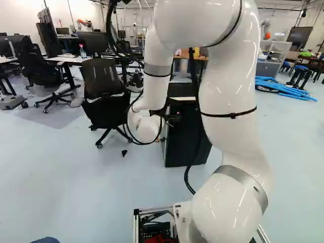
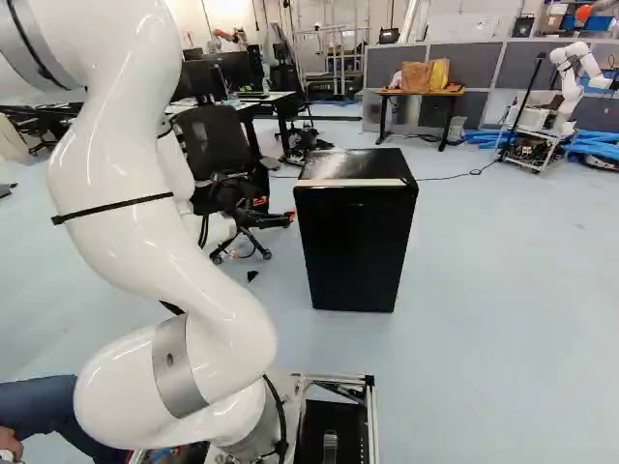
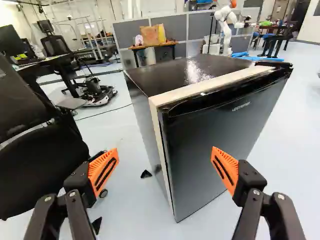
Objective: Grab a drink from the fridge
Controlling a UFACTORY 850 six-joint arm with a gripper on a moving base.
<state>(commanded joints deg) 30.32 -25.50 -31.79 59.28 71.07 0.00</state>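
Gripper [image 2: 276, 209] spread wide, ribbed wedge-shaped orange pads [image 3: 100, 164] well apart. Fridge [image 3: 220, 135] at approx. 12–1 o'clock fr. gripper: boxy, glossy blk top w/ glare patch, smooth dark door, closed, cream strip along top & side edges. Blk chair [image 3: 40, 165], rounded seat, approx. 10 o'clock, near. Crinkly brn bag [image 2: 416, 77] & yel. bag [image 2: 440, 73] on slim-legged table [image 2: 384, 111], approx. 12 o'clock, well beyond fridge. Floor [image 2: 503, 319] smooth, pale blue.
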